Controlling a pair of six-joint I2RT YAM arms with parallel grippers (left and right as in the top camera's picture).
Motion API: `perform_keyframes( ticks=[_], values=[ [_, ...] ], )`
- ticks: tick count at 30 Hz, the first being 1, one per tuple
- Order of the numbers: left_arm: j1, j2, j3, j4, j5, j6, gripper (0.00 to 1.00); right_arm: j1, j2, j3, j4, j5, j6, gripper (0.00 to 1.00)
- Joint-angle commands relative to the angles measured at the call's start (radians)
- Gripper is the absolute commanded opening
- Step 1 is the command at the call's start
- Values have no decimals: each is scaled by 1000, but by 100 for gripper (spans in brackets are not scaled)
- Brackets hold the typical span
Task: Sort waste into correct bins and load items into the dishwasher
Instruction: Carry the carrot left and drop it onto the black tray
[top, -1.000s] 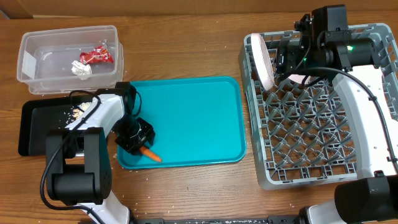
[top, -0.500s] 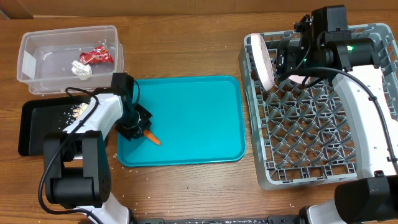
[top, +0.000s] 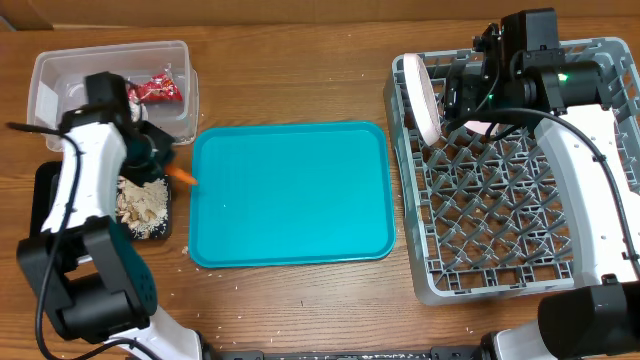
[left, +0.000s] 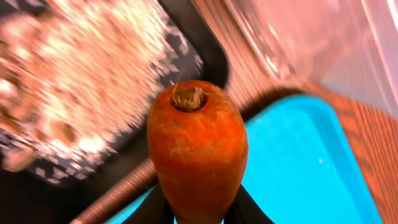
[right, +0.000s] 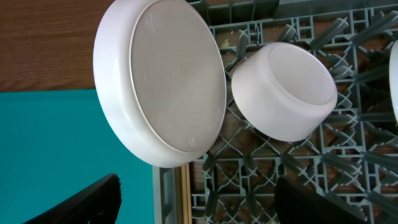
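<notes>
My left gripper (top: 166, 170) is shut on the small orange carrot (top: 182, 177), which hangs over the right edge of the black tray (top: 45, 205) where beige food scraps (top: 140, 204) lie. In the left wrist view the carrot (left: 196, 146) sticks out stem-end first from between the dark fingers (left: 250, 213). Red and silver wrappers (top: 155, 90) sit in the clear tub (top: 60, 70). My right gripper (right: 205, 208) stands open above the grey dish rack (top: 520, 230). In front of it a white plate (right: 165, 81) stands on edge next to a smaller white bowl (right: 286, 90).
The teal serving tray (top: 290, 195) lies bare between the bins and the rack. The clear tub stands just behind the black tray. The right arm (top: 560, 85) reaches across the back of the rack. White crumbs dot the wood near the teal tray's front left corner.
My left gripper closed on the carrot on the teal tray, lifted it and carried it left and back to the black tray's right edge. The right arm has not moved.
</notes>
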Motion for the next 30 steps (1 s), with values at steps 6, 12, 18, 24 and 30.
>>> perform_keyframes(
  ticks=[6,12,18,24,30],
  values=[
    [167,-13,18,-30,-172,48,5,-5,5,-2,-1,2,8,81],
    [242,-13,-25,-3,-265,48,6,-5,5,-2,-1,2,8,82],
    [249,-10,-121,71,-270,48,7,-5,5,-2,-1,2,8,82],
    [249,-7,-196,135,-274,48,7,-5,5,-2,0,2,8,81],
    [249,-7,-212,145,-271,60,10,-5,5,-2,0,2,8,81]
  ],
)
